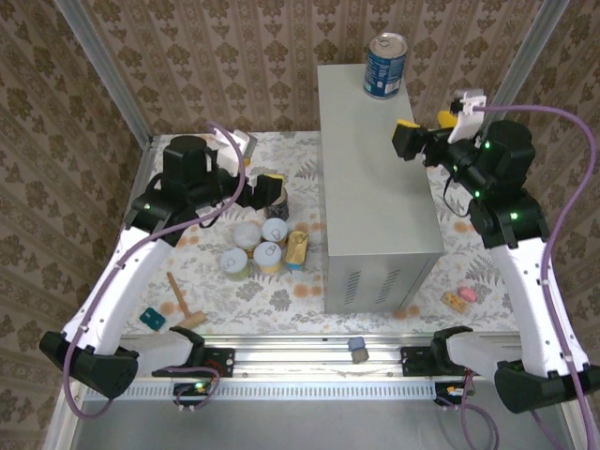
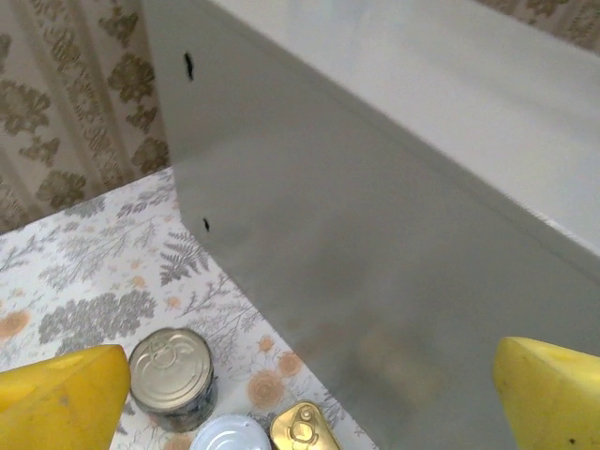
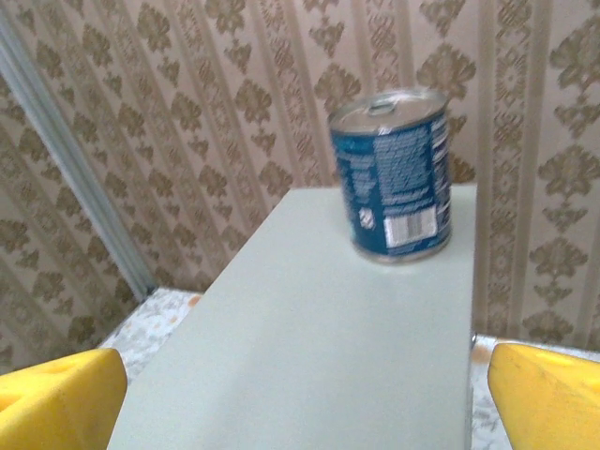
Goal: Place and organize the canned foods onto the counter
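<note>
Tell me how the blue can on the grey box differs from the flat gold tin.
The blue can is a tall cylinder; the gold tin is flat and oblong. The blue can stands alone on the counter; the gold tin lies on the table among other cans. Both rest lid-up.

Bright, even light casts soft shadows; the counter point(image 2: 375, 309) looks hazy close up, and the blue can point(image 3: 392, 173) is slightly blurred.

The floral table point(image 1: 281, 302) bears the counter point(image 1: 375, 178), clustered cans point(image 1: 267, 255), a mallet point(image 1: 181, 300) and a teal block point(image 1: 153, 320).
</note>
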`<state>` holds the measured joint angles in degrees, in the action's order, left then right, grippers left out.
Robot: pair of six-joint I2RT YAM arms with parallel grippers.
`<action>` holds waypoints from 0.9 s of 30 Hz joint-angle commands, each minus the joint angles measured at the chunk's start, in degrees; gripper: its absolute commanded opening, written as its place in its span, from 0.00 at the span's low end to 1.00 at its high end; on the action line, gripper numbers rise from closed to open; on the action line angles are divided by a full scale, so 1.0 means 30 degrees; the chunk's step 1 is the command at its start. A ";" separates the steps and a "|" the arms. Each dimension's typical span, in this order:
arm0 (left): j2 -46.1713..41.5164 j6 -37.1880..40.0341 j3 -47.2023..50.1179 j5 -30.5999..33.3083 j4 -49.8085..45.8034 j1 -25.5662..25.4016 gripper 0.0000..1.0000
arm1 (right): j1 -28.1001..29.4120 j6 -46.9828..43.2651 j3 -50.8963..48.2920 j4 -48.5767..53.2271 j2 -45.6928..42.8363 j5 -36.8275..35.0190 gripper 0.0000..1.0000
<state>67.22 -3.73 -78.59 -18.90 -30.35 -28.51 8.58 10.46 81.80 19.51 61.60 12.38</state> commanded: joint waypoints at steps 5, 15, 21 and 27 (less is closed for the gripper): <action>0.0766 -0.2083 0.1597 0.2761 0.0539 -0.0017 1.00 | 0.1080 -0.0432 -0.0865 0.2994 -0.1417 0.0276 1.00; 0.4155 -0.2582 0.1871 0.4833 -0.0391 0.0071 1.00 | 0.3399 -0.1440 -0.0250 0.4461 -0.1472 -0.0334 1.00; 0.6543 -0.2472 0.1535 0.4752 -0.0136 0.0259 1.00 | 0.4989 -0.2138 0.4026 0.8740 0.0828 0.0272 1.00; 0.8912 -0.2422 0.0288 0.4676 0.0058 0.0310 1.00 | 0.7142 -0.2665 0.9267 1.3761 0.3836 -0.1685 1.00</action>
<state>92.47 -10.37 -74.96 -5.72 -30.35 -27.81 26.96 4.49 105.54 50.22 71.31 11.42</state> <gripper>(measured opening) 0.999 0.999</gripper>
